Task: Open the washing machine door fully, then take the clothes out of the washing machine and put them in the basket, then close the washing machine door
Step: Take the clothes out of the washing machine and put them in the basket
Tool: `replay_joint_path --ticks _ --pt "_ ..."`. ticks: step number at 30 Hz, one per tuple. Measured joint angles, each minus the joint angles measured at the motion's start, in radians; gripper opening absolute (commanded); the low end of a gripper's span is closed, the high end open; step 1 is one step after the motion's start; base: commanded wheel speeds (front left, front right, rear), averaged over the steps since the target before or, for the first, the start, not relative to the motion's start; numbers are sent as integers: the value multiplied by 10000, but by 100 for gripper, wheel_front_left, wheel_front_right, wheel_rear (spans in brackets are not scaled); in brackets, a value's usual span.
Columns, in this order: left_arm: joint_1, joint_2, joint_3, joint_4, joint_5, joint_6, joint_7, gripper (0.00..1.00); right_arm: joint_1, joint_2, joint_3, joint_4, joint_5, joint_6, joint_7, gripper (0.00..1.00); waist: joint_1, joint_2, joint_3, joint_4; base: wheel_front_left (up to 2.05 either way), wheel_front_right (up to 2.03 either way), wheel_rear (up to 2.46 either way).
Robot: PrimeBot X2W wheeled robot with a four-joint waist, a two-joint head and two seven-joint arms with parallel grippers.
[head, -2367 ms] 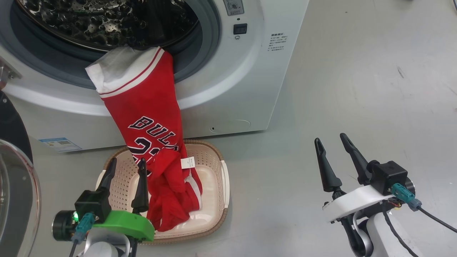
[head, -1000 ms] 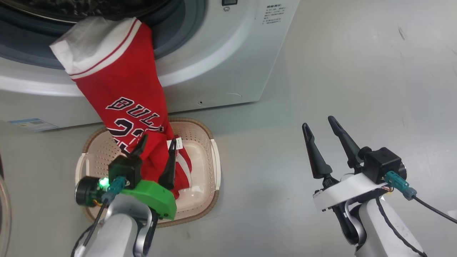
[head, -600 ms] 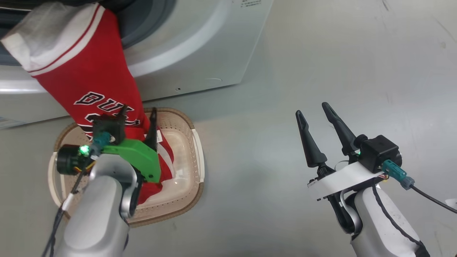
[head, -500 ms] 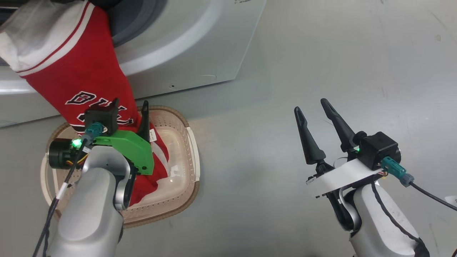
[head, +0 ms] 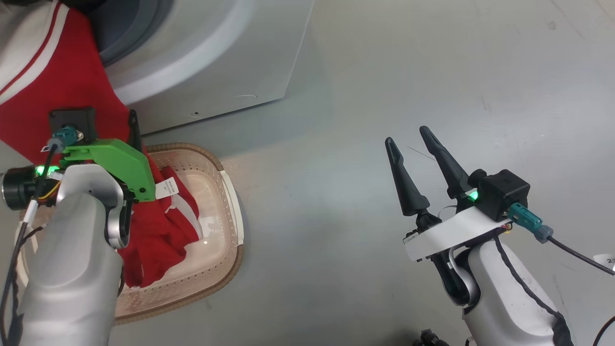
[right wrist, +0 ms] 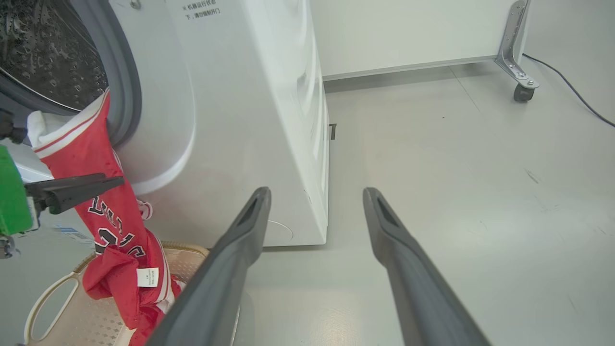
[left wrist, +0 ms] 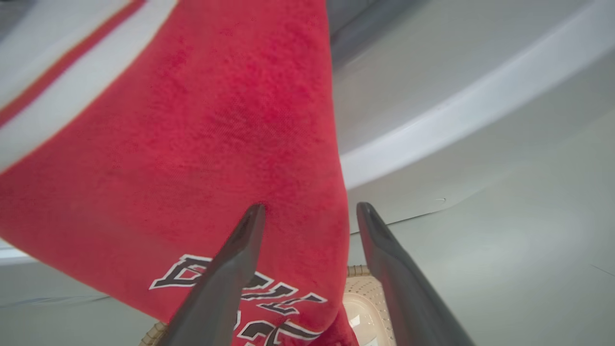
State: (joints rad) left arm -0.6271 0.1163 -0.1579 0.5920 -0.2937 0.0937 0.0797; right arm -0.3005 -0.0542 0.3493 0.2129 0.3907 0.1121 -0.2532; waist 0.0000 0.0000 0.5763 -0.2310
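Left claw (left wrist: 310,209) further up the clothes (left wrist: 192,120); drum (right wrist: 43,53) in right wrist view

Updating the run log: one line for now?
clothes draped from washing machine into basket; left gripper jaws open by clothes; right gripper jaws open, empty

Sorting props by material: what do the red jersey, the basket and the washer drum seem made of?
Red jersey: matte knit fabric, probably synthetic; it drapes and folds. Basket: cream plastic with moulded perforations and a brown woven-look rim. Drum: shiny metal, likely stainless steel, glinting around its holes.
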Motion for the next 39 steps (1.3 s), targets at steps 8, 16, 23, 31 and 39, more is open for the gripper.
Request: replay_joint_path --ticks 8,16,23,31,39 --pt "-656 -54 447 702 -46 100 -25 100 1 6 59 0 276 0 0 100 0 0 34 -215 0 0 0" --pt "-848 -123 807 1310 -236 157 -299 0 1 13 132 -2 387 0 0 100 0 0 18 -274 0 0 0" --pt "-916 -313 823 1521 -234 159 -744 0 -3 15 61 2 382 -4 0 100 0 0 27 -166 0 0 0" --pt "-877 -535 754 1423 -339 150 -1804 0 -27 29 -46 59 272 -6 0 100 0 0 -33 125 0 0 0" --pt "-442 -757 560 924 -500 -211 -3101 0 -25 31 -253 138 -69 -10 0 100 0 0 -193 548 0 0 0"
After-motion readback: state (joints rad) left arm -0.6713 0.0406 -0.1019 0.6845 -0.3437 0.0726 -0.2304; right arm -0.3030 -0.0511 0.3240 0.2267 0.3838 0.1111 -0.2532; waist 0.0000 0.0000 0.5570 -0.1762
